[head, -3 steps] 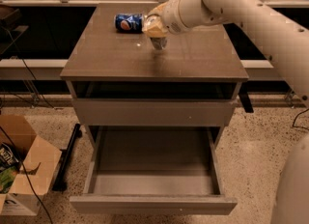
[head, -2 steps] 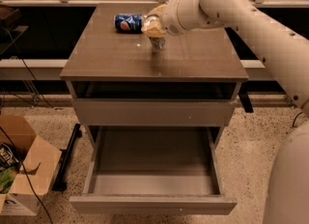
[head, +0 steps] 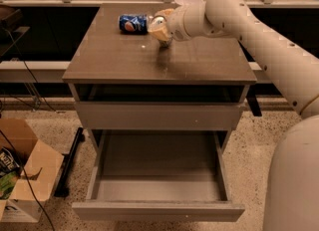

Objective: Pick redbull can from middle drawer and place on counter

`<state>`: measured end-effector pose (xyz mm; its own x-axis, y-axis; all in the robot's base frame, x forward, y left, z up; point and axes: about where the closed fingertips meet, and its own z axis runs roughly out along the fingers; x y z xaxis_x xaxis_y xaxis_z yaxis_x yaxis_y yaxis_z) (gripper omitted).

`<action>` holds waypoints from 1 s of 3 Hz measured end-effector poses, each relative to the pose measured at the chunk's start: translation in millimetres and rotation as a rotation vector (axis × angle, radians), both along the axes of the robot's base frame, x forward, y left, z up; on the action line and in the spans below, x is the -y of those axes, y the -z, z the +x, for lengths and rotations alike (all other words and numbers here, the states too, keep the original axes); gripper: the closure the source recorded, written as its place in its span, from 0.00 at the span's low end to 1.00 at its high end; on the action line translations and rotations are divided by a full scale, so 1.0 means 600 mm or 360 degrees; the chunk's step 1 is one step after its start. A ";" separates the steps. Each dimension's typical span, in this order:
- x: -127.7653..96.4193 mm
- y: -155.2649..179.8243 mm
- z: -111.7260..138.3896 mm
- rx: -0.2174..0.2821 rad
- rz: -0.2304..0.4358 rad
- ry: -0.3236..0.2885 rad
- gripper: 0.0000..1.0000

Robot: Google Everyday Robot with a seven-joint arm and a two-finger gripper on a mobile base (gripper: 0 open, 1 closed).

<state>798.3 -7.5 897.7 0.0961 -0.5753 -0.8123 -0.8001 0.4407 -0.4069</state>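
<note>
The redbull can (head: 158, 22), slim and silvery with a shiny top, stands upright at the back middle of the counter (head: 199, 63). My gripper (head: 162, 35) reaches in from the right and is opening around the can; its tan fingers (head: 155, 32) cover most of the can's body. The can's base is at the counter surface; I cannot tell whether it touches. The middle drawer (head: 159, 163) is pulled out below and its grey floor is bare.
A blue Pepsi can (head: 133, 24) lies on its side on the counter just left of the gripper. My white arm (head: 259, 31) crosses the right side of the counter. An open cardboard box (head: 25, 175) and cables lie on the floor at the left.
The gripper and the can have stayed almost in place on the counter. The arm behind them has shifted slightly.
</note>
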 end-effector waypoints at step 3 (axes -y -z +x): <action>-0.001 0.006 0.001 -0.0008 0.0007 0.0005 0.00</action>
